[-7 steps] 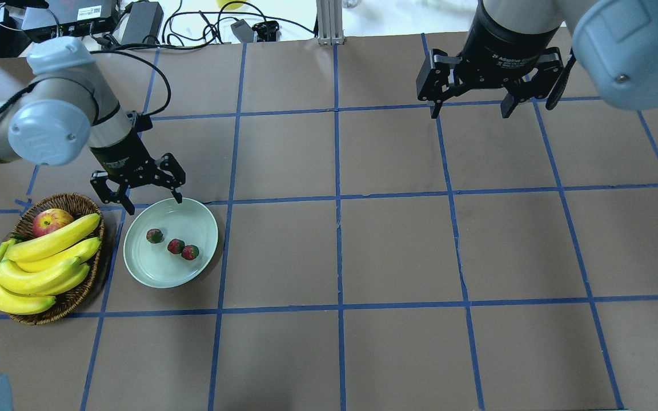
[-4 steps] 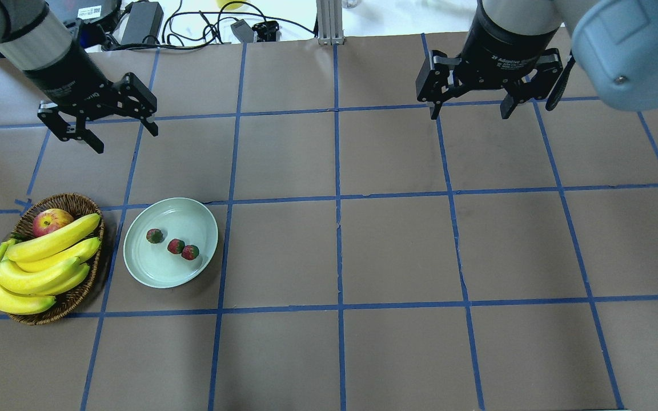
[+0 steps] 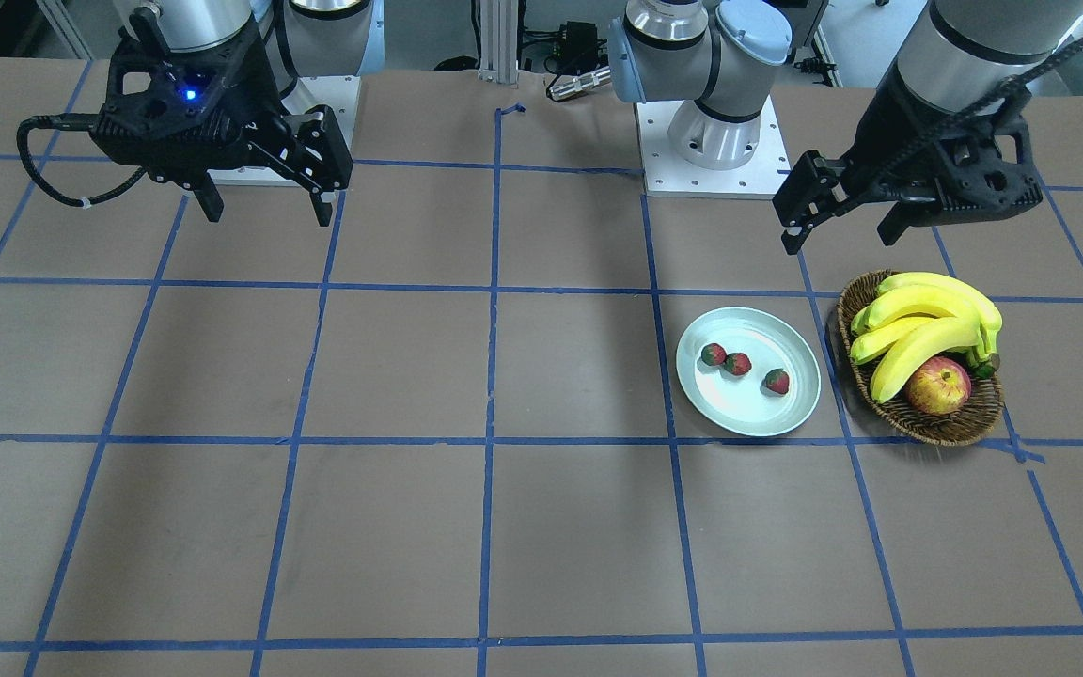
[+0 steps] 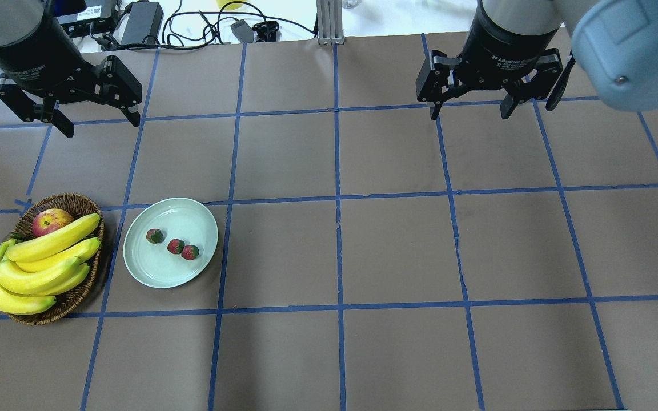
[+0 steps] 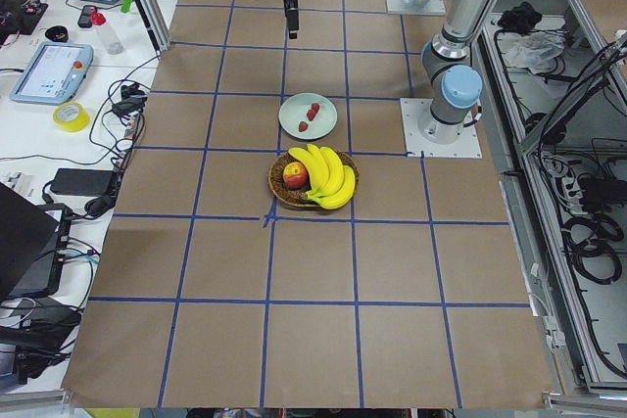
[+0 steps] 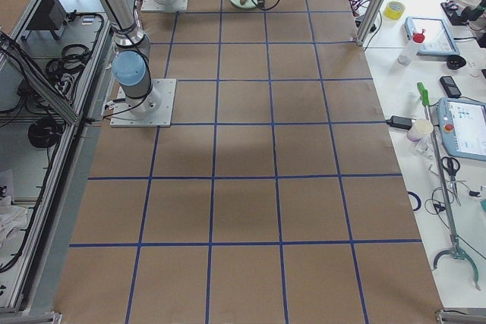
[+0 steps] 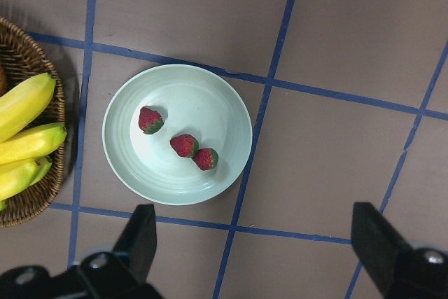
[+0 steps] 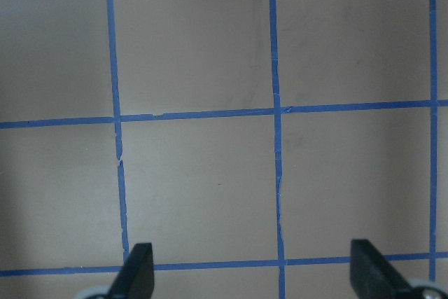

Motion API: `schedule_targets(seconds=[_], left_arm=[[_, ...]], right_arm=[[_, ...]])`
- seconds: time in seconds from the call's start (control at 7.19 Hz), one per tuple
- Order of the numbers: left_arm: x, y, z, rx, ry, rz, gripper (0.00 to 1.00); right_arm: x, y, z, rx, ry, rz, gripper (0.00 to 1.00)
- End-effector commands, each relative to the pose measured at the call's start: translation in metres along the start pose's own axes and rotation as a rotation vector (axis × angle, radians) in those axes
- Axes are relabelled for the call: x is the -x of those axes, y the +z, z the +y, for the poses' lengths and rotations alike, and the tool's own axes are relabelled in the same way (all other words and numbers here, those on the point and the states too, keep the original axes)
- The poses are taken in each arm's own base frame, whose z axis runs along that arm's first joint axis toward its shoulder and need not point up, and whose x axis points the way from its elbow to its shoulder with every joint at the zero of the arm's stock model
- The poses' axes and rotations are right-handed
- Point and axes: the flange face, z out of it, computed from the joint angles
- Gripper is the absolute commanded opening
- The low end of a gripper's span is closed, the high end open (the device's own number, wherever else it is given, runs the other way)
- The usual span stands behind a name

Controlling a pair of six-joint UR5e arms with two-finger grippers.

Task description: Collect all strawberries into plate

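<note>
Three small red strawberries (image 4: 176,246) (image 3: 737,364) (image 7: 184,145) lie inside the pale mint plate (image 4: 146,268) (image 3: 748,418) (image 7: 133,166), two touching and one (image 4: 154,235) apart to the left. My left gripper (image 4: 100,127) (image 3: 840,235) is open and empty, raised well behind the plate and basket. My right gripper (image 4: 469,114) (image 3: 262,209) is open and empty, high over the far right part of the table; its wrist view shows only bare table and its fingertips (image 8: 136,271).
A brown wicker basket (image 4: 77,297) (image 3: 936,428) with a bunch of bananas (image 4: 37,265) and a red-yellow apple (image 4: 50,221) stands just left of the plate. Cables and power bricks (image 4: 140,23) lie beyond the table's far edge.
My left gripper has risen and drawn back from the plate's far rim to a raised spot well behind the basket, still open. The strawberries, plate and right arm have not moved.
</note>
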Motion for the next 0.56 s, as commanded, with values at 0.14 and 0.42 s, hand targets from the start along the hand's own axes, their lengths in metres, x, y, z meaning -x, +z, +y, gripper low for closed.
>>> schedule_targets(seconds=[0.14, 0.42], left_arm=[[-0.038, -0.013, 0.020, -0.023, 0.073, 0.034, 1.00], [-0.038, -0.016, 0.029, -0.021, 0.105, 0.035, 1.00]], right_arm=[[-0.001, 0.000, 0.000, 0.000, 0.000, 0.000, 1.00], [0.000, 0.000, 0.000, 0.000, -0.001, 0.000, 1.00]])
